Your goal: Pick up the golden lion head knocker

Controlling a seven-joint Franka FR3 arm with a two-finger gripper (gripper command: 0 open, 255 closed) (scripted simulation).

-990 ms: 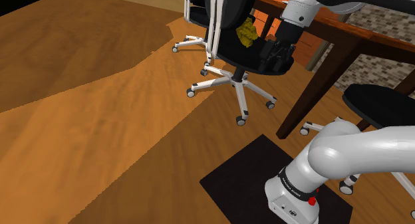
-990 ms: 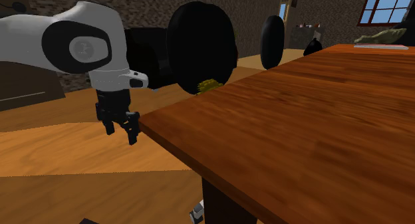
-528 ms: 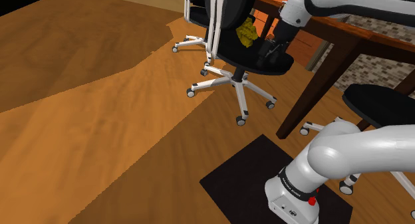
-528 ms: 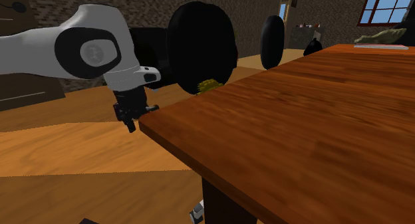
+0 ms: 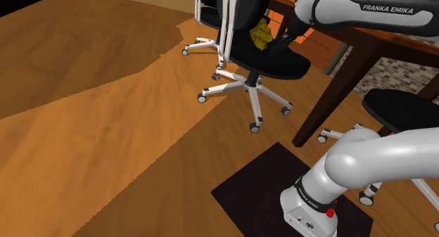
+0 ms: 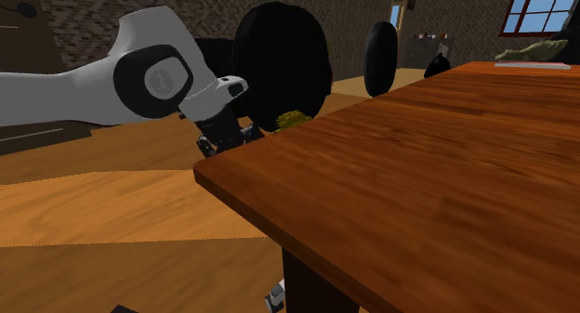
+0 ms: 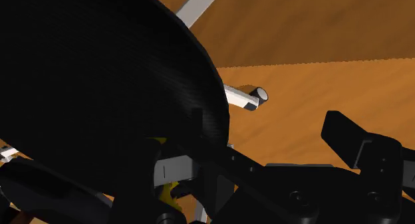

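The golden lion head knocker [image 5: 260, 35] lies on the black seat [image 5: 278, 63] of an office chair, close to its backrest. In the second exterior view the knocker [image 6: 294, 118] peeks out behind the table's corner. My gripper [image 5: 283, 46] hovers low over the seat, just to the shoulder view's right of the knocker and not touching it. It is open and empty; one black finger [image 7: 346, 133] stands far out to the side. A sliver of yellow knocker [image 7: 164, 191] shows past the seat's dark edge. The table corner hides part of the gripper [image 6: 226, 142].
A dark wooden table [image 6: 418, 172] stands right beside the chair, its leg [image 5: 320, 102] and edge close to my arm. The chair's white star base [image 5: 250, 91] rests on wooden floor. A second black chair [image 5: 401, 109] stands near my stand's black mat [image 5: 260, 186].
The gripper has swung from beside the table's corner in over the chair seat toward the knocker, to the second exterior view's right. The knocker has not moved.
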